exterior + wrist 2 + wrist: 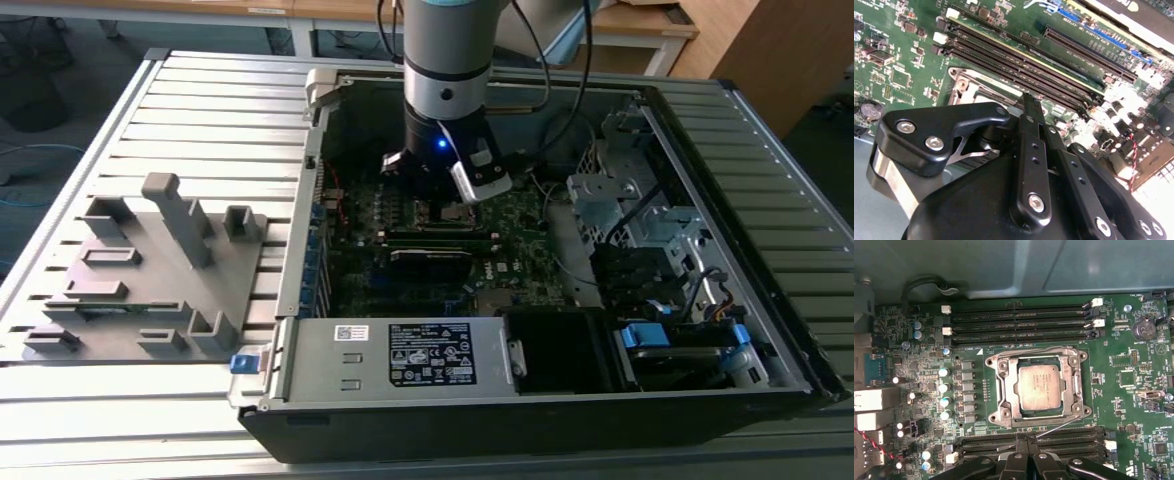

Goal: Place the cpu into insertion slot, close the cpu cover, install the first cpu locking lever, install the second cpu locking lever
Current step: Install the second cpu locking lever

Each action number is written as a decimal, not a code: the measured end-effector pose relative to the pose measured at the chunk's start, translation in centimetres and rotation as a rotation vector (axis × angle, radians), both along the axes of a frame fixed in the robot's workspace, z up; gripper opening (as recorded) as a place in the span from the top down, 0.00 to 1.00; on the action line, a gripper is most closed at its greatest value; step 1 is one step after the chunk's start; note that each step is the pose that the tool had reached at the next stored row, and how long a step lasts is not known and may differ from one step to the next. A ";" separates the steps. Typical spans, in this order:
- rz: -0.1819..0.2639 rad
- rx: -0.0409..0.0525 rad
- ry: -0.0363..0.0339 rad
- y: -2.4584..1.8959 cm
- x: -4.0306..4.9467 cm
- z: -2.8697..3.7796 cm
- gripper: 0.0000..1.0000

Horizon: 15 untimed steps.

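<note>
Cpu (1039, 386) sat under closed cpu cover (1006, 385) — gripper (1026, 440), fingers pinched together empty, was at a lever — careful hooking needed

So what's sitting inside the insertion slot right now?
In the first wrist view, the cpu lies flat inside the insertion slot, silver-grey top up, framed by the cpu cover. The socket contacts under the chip are covered by it. The gripper is just beside the socket.

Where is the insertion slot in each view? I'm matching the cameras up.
Exterior view: insertion slot under the gripper, mid-board.
First wrist view: insertion slot central, between the memory slots.
Second wrist view: its rim beside the gripper, near the memory slots.
Shared landmark: the long black memory slots.
</note>
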<state>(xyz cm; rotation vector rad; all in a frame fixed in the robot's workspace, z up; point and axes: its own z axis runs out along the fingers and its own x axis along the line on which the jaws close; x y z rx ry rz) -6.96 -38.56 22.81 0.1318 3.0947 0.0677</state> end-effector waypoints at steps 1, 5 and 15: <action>0.000 -0.0002 0.0000 0.00 0.00 -0.05 0.90; 0.000 -0.0006 0.0001 0.00 0.00 -0.05 0.90; 0.000 -0.0004 0.0000 0.00 0.00 -0.25 0.90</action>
